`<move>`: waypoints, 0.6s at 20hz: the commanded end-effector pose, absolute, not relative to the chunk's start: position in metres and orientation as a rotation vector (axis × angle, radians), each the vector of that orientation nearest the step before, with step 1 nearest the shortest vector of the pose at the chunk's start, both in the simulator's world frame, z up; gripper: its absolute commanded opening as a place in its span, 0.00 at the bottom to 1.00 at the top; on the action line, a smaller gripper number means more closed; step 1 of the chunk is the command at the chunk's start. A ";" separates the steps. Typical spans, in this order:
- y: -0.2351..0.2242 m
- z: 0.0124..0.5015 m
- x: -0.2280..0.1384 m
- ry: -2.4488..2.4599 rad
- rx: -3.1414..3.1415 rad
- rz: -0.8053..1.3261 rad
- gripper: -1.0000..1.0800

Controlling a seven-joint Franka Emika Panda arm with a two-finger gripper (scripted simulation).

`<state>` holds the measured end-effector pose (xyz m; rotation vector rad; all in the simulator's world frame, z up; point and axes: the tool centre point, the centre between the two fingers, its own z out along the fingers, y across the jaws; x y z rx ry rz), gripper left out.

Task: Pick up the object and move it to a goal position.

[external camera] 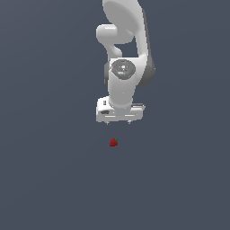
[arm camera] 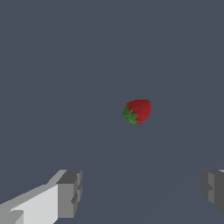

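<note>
The object is a tiny red strawberry-like fruit with a green leafy top, lying on the flat dark grey surface. In the wrist view the fruit shows its green top facing sideways. My white gripper hangs above the fruit, slightly toward the exterior view's right of it, and does not touch it. Its two grey fingertips stand wide apart with nothing between them, so the gripper is open.
The white arm rises behind the gripper. The dark grey surface spreads in every direction, with no other objects or edges in view.
</note>
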<state>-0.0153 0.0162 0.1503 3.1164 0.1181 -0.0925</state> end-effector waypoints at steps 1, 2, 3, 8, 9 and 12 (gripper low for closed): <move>0.016 0.150 -0.015 0.118 3.116 -0.092 0.96; 0.016 0.151 -0.015 0.117 3.117 -0.092 0.96; 0.016 0.152 -0.015 0.112 3.117 -0.091 0.96; 0.012 0.162 -0.010 0.063 3.123 -0.081 0.96; 0.012 0.163 -0.009 0.059 3.124 -0.079 0.96; 0.012 0.163 -0.009 0.059 3.124 -0.079 0.96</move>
